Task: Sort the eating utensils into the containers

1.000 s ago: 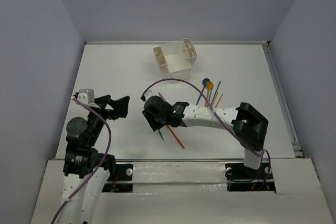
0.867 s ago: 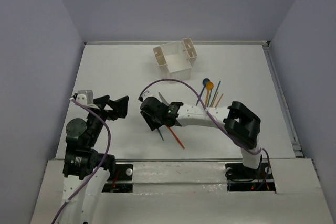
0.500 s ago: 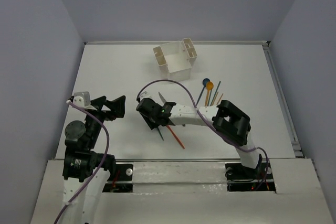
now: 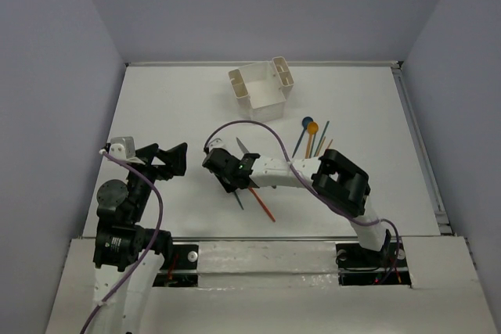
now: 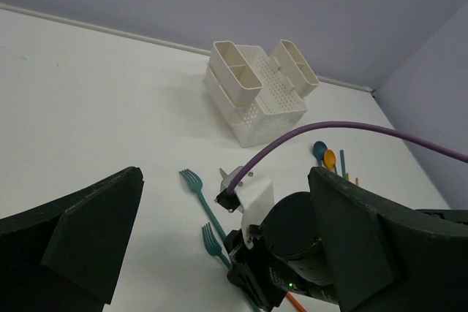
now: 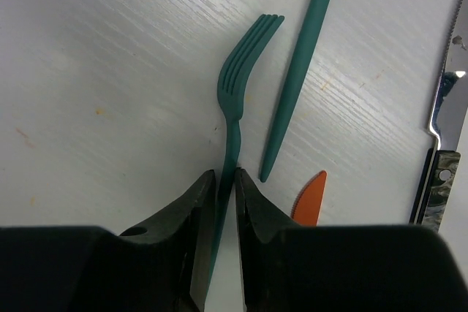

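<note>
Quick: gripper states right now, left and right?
Left gripper: open, empty.
Right gripper: closed on the fork handle.

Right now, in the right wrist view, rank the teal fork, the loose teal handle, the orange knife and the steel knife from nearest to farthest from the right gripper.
1. teal fork, handle between the jaws of the right gripper.
2. loose teal handle, just right of the fork.
3. orange knife, lower right.
4. steel knife, far right edge.
</note>
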You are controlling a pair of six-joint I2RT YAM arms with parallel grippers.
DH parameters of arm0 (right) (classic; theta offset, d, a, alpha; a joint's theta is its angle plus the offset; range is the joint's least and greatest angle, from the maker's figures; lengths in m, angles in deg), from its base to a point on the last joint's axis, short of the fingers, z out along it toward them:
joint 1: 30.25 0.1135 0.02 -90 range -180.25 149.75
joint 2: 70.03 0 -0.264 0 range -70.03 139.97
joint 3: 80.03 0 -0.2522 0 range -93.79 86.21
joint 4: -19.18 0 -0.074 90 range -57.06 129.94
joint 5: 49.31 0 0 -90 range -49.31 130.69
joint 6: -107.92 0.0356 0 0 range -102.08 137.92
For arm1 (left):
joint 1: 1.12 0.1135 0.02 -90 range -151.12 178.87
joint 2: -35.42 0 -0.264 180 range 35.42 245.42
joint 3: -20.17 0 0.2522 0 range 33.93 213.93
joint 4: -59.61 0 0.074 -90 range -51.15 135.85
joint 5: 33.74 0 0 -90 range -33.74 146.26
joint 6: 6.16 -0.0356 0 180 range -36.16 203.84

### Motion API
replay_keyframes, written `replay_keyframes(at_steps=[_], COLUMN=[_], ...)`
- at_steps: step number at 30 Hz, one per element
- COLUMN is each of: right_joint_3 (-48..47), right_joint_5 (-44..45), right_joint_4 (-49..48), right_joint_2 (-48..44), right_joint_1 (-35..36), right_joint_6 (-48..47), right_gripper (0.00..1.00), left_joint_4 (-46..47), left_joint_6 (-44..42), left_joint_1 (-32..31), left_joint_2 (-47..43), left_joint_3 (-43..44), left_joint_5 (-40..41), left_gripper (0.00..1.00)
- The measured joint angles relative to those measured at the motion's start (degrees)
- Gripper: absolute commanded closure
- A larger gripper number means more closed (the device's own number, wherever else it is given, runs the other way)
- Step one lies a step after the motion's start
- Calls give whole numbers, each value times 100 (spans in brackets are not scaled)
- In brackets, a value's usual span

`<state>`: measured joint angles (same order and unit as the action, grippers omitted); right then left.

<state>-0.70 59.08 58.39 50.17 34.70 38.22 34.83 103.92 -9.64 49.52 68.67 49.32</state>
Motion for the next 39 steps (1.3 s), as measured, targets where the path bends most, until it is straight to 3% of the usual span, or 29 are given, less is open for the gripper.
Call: replay_keyframes(at_steps=[5, 10, 20, 26, 30, 35, 39], right_joint_3=[-144, -179, 409, 883, 839, 481, -105], right_joint_5=[-22, -68, -254, -645, -660, -671, -748], right_joint_4=[-20, -42, -695, -1888, -2922, -3917, -4634], right_joint_2=[101, 131, -424, -1886, -2330, -2057, -1331], right_joint_1=[-13, -52, -306, -1021, -1545, -1954, -2291], right_joint_6=[2, 2, -72, -170, -302, -492, -595], right_gripper=[83, 100, 100, 100, 100, 100, 100], left_joint_4=[0, 0, 0, 2, 2, 2, 4], left_joint_6=[0, 0, 0, 0, 0, 2, 0], left_joint_1=[0, 0, 2, 0, 0, 0, -13], left_joint_2=[0, 0, -9, -15, -17, -26, -26], left_joint_3=[0, 0, 0, 0, 0, 0, 0], left_joint_5=[0, 0, -4, -13, -55, -101, -136], left_gripper=[1, 1, 1, 1, 1, 1, 1])
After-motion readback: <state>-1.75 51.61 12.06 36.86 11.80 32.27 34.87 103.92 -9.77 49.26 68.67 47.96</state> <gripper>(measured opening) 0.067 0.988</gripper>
